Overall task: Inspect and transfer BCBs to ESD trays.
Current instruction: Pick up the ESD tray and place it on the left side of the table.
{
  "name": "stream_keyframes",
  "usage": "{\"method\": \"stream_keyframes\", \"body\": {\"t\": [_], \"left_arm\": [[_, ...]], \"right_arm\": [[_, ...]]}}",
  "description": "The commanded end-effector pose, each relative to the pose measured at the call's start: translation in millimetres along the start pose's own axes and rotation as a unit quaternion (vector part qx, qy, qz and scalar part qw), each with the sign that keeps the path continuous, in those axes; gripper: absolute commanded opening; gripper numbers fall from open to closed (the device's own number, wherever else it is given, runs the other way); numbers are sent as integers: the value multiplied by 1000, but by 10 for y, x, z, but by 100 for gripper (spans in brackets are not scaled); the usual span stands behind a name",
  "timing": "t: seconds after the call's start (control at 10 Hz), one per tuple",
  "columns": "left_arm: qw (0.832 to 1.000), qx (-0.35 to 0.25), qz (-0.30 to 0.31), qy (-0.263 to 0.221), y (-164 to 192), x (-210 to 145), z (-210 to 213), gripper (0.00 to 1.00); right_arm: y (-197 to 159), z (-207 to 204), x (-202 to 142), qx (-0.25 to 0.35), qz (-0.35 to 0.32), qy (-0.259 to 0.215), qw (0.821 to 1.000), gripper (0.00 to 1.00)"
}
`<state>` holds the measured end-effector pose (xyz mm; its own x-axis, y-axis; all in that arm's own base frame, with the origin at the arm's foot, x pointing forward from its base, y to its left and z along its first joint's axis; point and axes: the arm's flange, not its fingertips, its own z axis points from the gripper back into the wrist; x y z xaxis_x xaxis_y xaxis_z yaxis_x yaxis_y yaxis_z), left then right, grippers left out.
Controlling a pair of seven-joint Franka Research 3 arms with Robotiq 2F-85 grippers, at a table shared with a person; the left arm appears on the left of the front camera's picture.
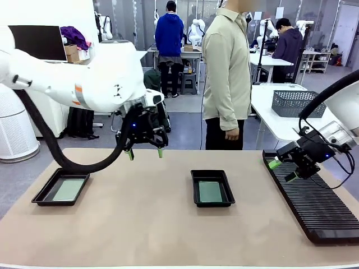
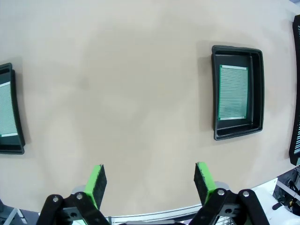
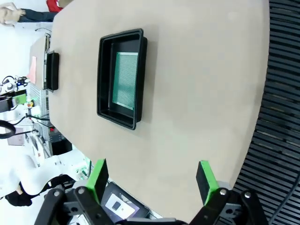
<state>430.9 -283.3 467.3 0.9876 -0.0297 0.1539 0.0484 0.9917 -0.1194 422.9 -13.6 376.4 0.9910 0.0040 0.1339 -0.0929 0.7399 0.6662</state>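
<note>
Hovering spread and empty: left tool (image 1: 145, 151) over the counter (image 1: 140, 224) at 10 o'clock, right tool (image 1: 282, 170) over the rack (image 1: 320, 207) at 3. Each tray, left (image 1: 60, 188) and center (image 1: 212, 188), holds one board (image 1: 68, 190) (image 1: 210, 192).

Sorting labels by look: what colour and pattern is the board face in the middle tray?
Pale green with fine parallel lines, on the thin flat circuit board; clearest in the left wrist view.
</note>
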Motion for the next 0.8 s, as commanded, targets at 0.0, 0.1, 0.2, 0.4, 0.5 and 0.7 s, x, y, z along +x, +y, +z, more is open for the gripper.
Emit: {"method": "stream_keyframes", "body": {"t": [0.0, 0.1, 0.2, 0.4, 0.5, 0.7], "left_arm": [[1000, 14, -1, -3, -261, 91, -99, 100], [1000, 21, 4, -2, -378, 121, -165, 100], [1000, 19, 11, -9, -487, 156, -225, 100], [1000, 22, 12, -9, -714, 228, -357, 100], [1000, 23, 11, -7, -818, 254, -428, 100], [999, 29, 13, -4, -1023, 313, -600, 100]], "right_arm": [[-105, 47, -88, 38, 8, -17, 999, 100], [-148, 61, -92, 45, 11, -17, 999, 100], [-184, 71, -89, 52, 16, -16, 998, 100], [-122, 100, -52, 28, 4, -11, 1000, 100], [-122, 100, -52, 28, 4, -11, 1000, 100], [-122, 100, -52, 28, 4, -11, 1000, 100]]}}
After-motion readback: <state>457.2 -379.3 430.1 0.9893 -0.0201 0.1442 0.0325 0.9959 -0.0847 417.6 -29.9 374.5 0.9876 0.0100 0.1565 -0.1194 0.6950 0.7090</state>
